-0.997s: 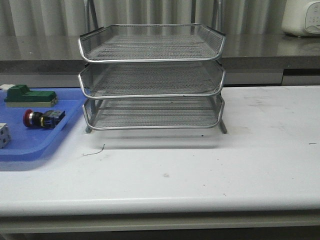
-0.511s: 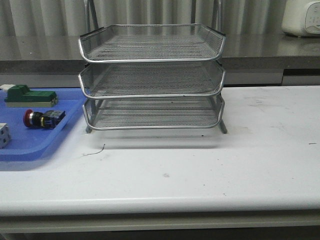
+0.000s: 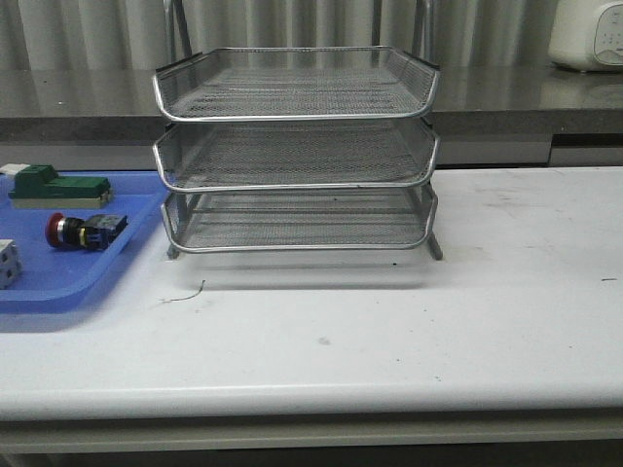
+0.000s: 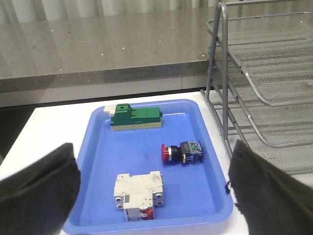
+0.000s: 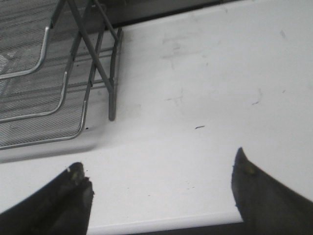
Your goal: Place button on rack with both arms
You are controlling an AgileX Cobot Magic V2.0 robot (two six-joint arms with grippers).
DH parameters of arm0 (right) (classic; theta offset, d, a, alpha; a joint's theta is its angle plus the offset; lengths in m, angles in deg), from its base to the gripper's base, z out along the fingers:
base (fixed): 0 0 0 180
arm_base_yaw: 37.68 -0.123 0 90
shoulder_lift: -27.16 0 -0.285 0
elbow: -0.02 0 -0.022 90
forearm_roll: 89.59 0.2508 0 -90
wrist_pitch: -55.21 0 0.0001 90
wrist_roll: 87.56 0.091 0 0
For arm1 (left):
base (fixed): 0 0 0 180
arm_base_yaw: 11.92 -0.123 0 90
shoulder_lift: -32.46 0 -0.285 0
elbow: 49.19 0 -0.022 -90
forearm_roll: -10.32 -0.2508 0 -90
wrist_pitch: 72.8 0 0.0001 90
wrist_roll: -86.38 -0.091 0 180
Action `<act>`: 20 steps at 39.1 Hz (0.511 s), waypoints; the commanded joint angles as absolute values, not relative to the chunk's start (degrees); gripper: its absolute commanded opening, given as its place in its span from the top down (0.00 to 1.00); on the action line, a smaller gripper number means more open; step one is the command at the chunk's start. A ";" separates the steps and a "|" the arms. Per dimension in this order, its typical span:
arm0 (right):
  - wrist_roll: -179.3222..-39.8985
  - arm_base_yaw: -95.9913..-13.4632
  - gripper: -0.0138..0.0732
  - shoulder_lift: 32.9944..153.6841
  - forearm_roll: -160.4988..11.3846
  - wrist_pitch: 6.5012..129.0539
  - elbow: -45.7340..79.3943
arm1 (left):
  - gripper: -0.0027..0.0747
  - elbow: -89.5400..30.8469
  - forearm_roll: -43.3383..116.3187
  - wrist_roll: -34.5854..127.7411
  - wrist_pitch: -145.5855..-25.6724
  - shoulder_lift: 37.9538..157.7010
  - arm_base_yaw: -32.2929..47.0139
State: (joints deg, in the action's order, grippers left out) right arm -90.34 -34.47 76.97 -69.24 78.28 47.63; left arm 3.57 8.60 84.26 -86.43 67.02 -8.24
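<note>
The button (image 3: 86,231) lies on its side in the blue tray (image 3: 58,287) at the left, red head pointing left. It also shows in the left wrist view (image 4: 182,152). The silver wire-mesh rack (image 3: 297,146) stands at the middle back of the table, all three tiers empty. Neither arm shows in the front view. My left gripper (image 4: 151,183) is open and empty, hovering above the near part of the blue tray (image 4: 102,147), apart from the button. My right gripper (image 5: 159,169) is open and empty above bare table to the right of the rack (image 5: 44,83).
The blue tray also holds a green rectangular block (image 4: 136,117) at its far side and a white circuit breaker (image 4: 138,194) near its front. A dark counter (image 3: 506,97) runs behind the table. A white appliance (image 3: 589,34) sits at the back right.
</note>
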 commanded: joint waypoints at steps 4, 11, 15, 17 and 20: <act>-91.09 -34.84 0.15 92.04 -62.57 71.19 40.44 | 0.22 1.40 8.52 84.89 -82.09 67.53 -8.27; -95.99 -39.83 0.16 107.20 -53.64 70.14 32.75 | 0.22 1.40 8.52 84.89 -82.09 67.53 -8.27; -102.44 -42.96 0.23 115.18 -45.09 72.66 27.50 | 0.22 1.40 8.52 84.89 -82.09 67.53 -8.27; -106.36 -43.66 0.27 118.35 -39.93 74.57 25.75 | 0.22 1.40 8.52 84.89 -82.09 67.53 -8.27; -112.40 -43.89 0.29 121.73 -31.13 76.93 23.86 | 0.22 1.40 8.52 84.89 -82.09 67.53 -8.27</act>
State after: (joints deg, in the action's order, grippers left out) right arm -105.48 -43.55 120.38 -40.54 76.00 27.24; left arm 3.57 8.60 84.26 -86.43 67.02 -8.24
